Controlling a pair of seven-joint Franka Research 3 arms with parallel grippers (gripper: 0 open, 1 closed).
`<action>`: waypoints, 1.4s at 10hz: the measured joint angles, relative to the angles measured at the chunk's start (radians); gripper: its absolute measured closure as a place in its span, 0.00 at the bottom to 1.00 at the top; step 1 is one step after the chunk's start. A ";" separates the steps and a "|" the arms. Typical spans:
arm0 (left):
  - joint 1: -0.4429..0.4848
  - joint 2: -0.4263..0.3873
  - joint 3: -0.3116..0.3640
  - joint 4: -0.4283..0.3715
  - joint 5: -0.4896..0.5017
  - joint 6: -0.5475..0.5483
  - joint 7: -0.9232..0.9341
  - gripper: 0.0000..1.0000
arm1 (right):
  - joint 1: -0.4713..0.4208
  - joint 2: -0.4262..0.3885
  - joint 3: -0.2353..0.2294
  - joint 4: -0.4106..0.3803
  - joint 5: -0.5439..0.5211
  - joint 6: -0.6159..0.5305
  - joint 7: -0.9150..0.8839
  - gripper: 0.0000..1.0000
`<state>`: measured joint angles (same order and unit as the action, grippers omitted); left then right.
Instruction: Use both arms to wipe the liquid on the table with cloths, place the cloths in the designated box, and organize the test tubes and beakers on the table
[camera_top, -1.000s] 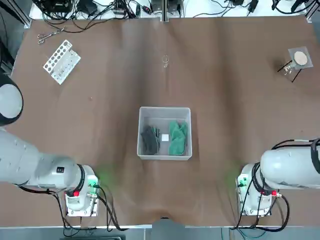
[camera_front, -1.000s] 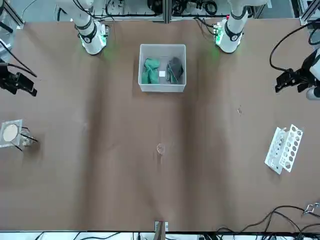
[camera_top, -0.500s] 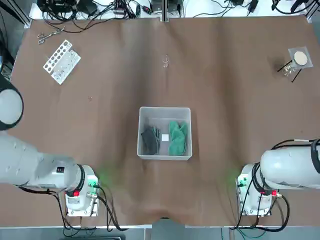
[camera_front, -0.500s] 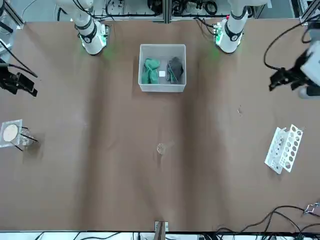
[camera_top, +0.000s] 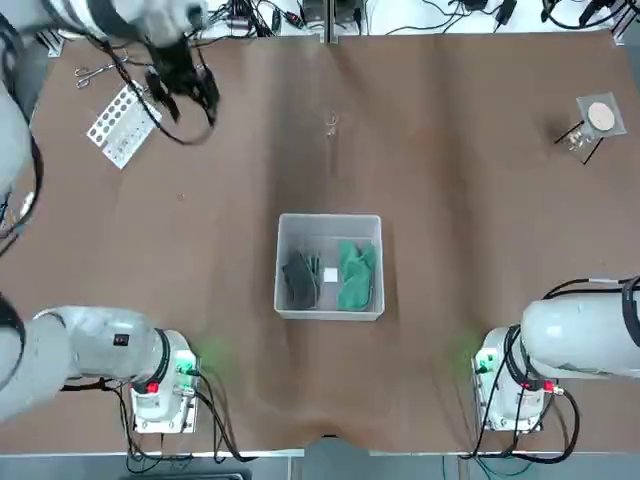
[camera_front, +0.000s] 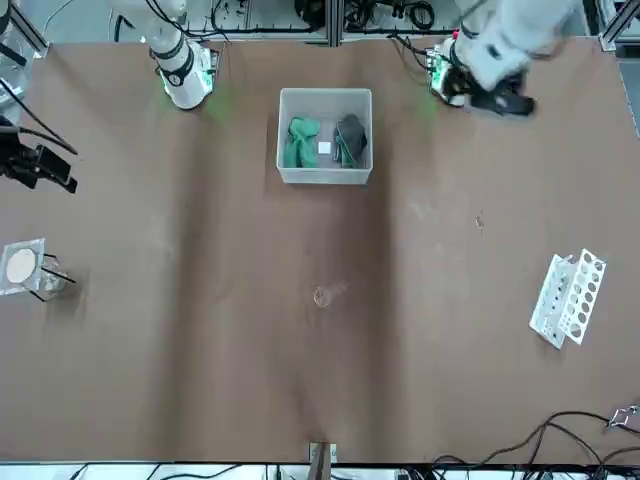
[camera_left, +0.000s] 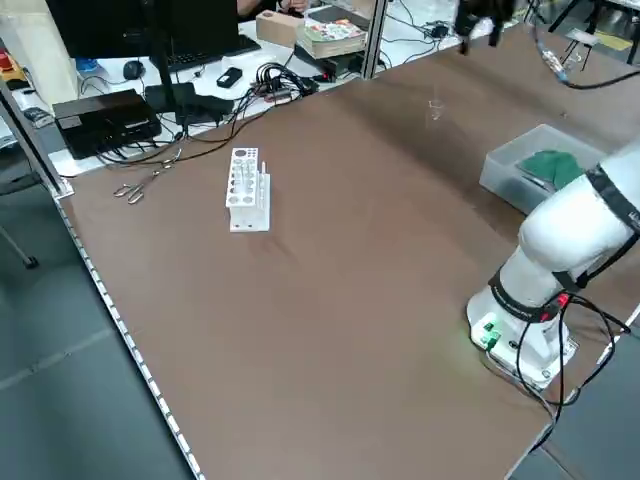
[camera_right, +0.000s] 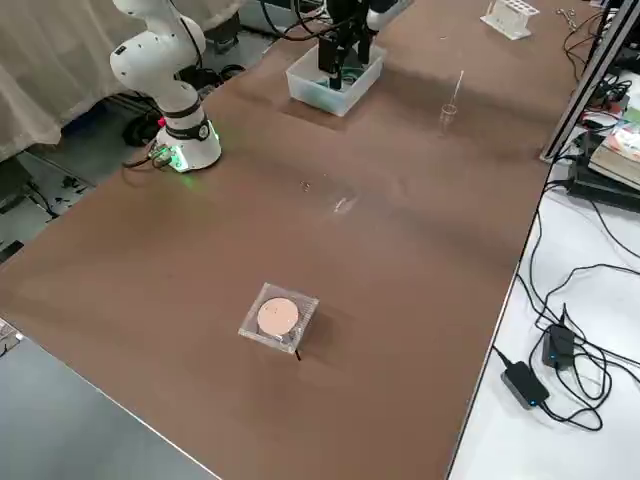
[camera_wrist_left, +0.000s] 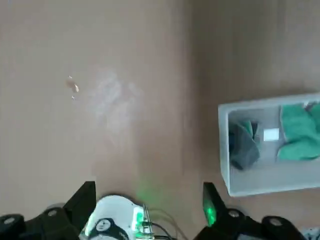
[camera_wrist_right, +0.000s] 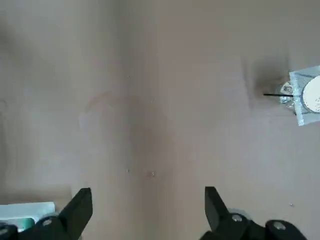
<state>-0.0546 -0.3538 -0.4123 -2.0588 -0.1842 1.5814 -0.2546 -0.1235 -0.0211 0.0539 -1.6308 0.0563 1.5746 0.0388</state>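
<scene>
A white perforated rack (camera_top: 123, 123) is lying tilted at the table's far left. Metal scissors (camera_top: 98, 71) are lying just beyond it by the far edge. Black cables (camera_top: 170, 22) are trailing past that edge, near a stack of books (camera_left: 331, 36).

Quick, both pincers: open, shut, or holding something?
Left pincer: open, holding nothing, raised over the brown table.
Right pincer: open, empty, above the table.

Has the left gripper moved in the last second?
Yes. In the front view the left gripper has swung from beside the rack toward the box.
</scene>
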 joint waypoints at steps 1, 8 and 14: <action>-0.001 -0.009 -0.122 -0.062 -0.014 0.076 -0.072 0.04 | 0.013 0.004 0.002 -0.004 0.003 -0.030 0.000 0.01; -0.015 0.354 -0.535 -0.253 0.047 0.632 -0.368 0.00 | 0.100 0.006 0.005 -0.259 0.043 0.176 0.016 0.01; -0.081 0.743 -0.531 -0.250 0.612 0.764 -0.790 0.02 | 0.464 -0.042 0.015 -0.509 0.076 0.481 0.442 0.01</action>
<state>-0.1358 0.3894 -0.9435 -2.3089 0.4278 2.3456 -1.0446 0.3403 -0.0633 0.0687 -2.1399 0.1325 2.0557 0.4811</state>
